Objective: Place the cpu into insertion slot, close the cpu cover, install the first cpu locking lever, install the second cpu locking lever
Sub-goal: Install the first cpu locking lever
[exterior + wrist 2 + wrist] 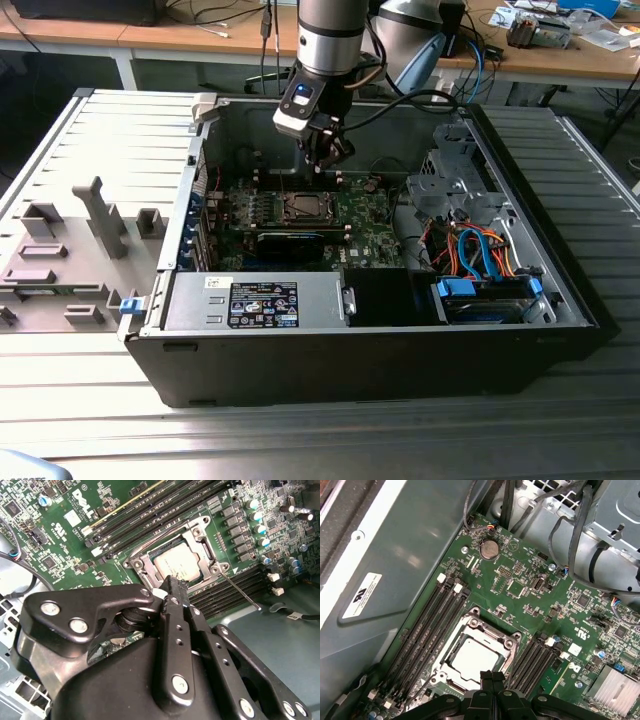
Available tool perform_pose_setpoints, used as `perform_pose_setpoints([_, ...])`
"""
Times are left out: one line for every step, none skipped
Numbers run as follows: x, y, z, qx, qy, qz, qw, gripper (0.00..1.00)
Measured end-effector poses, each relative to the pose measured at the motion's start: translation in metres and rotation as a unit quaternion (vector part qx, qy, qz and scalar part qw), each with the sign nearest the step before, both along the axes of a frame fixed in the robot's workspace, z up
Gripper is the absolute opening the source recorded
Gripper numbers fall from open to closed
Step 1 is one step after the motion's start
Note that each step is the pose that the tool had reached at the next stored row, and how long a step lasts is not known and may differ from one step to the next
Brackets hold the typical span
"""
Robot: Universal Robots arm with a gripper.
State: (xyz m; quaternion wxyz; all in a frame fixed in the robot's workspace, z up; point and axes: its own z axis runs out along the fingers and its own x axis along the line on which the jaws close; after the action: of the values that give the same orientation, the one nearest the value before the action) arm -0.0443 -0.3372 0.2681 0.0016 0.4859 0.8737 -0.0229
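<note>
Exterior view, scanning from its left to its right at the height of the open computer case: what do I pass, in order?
Grey panel with upright brackets → insertion slot on the green board → metal drive cage → ribbed table beside the case.

The gripper (172,586) sits right over the near corner of the cpu cover (141,564) in the second wrist view. That corner and a slice of the cpu (177,562) vanish behind its black fingertips (176,597). Its bulky body blankets a big stretch of the green circuit board (65,540) too.

In the first wrist view the gripper (492,676) runs off the picture's edge and masks the cover's nearest rim.

In the exterior view the arm (330,30) is cut off by the picture's edge. The insertion slot (303,207) is too small to tell what lies in it.
</note>
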Motion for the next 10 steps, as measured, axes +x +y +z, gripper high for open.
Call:
perform_pose_setpoints([0.0000,0.0000,0.0000,0.0000,0.0000,0.001,1.00000,0.11])
perform_pose_setpoints([0.0000,0.0000,0.0000,0.0000,0.0000,0.002,1.00000,0.11])
perform_pose_setpoints([0.0000,0.0000,0.0000,0.0000,0.0000,0.003,1.00000,0.11])
perform_pose_setpoints([0.0000,0.0000,0.0000,0.0000,0.0000,0.004,0.99999,0.11])
perform_pose_setpoints([0.0000,0.0000,0.0000,0.0000,0.0000,0.007,0.99998,0.11])
perform_pose_setpoints([0.0000,0.0000,0.0001,0.0000,0.0000,0.009,0.99996,0.11])
perform_pose_setpoints([0.0000,0.0000,0.0000,0.0000,0.0000,0.010,0.99995,0.11])
perform_pose_setpoints([0.0000,0.0000,0.0000,0.0000,0.0000,0.011,0.99994,0.11])
perform_pose_setpoints([0.0000,0.0000,0.0001,0.0000,0.0000,0.012,0.99993,0.11])
perform_pose_setpoints([0.0000,0.0000,0.0001,0.0000,0.0000,0.013,0.99992,0.11])
